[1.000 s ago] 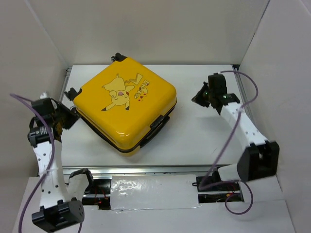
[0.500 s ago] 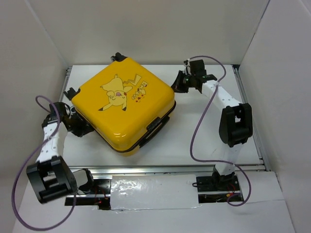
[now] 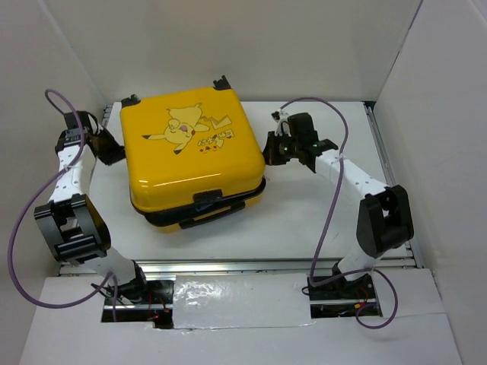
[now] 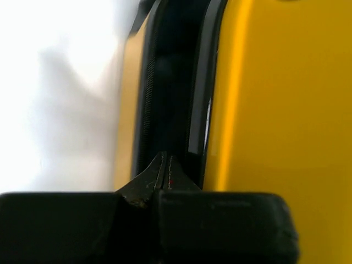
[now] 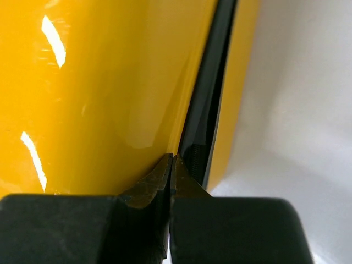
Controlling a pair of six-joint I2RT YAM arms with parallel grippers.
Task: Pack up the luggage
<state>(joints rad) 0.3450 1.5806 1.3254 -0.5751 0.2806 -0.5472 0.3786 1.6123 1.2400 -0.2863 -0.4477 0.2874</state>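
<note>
Top external: bare table (image 3: 304, 217) in front of the suitcase (image 3: 190, 160); left gripper (image 3: 112, 152) and right gripper (image 3: 270, 148), fingers together, touch its opposite side seams.

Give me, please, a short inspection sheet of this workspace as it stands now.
Surface: white table, carrying the luggage.
Job's things: yellow luggage, lid down, dark seam band between the shells; zipped or not cannot be told.
Clutter: nothing seen.
Grippers: left gripper shut, tip at the seam; right gripper shut, tip at the opposite seam.
Cables: purple cables loop loosely from both arms.
Surroundings: white walls; foil strip at the near edge.
</note>
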